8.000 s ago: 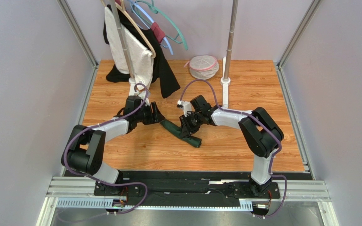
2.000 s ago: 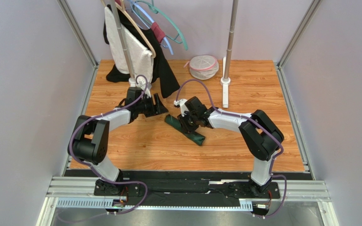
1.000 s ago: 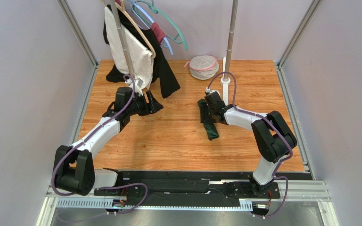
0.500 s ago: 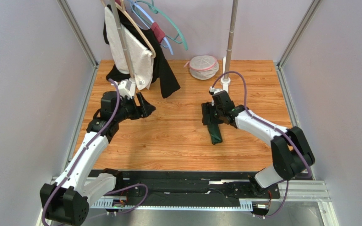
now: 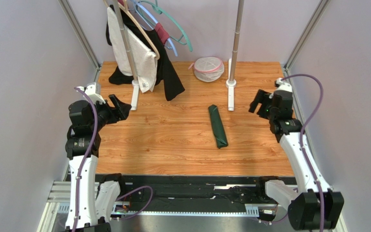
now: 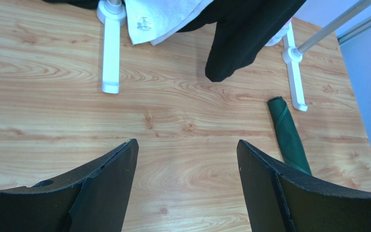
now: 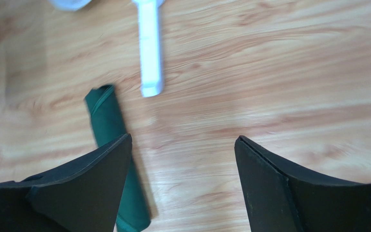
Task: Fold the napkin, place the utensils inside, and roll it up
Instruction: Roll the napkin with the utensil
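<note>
While R-wrist fingers (image 7: 76, 193) hide part of napkin (image 7: 108, 116), top cam shows all.

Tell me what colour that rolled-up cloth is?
Plain dark green napkin; clearest in the left wrist view.

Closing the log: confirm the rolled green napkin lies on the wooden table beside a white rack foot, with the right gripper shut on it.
No: the right gripper is open and clear of the rolled green napkin, which lies on the wooden table beside a white rack foot. The top external view shows it.
</note>
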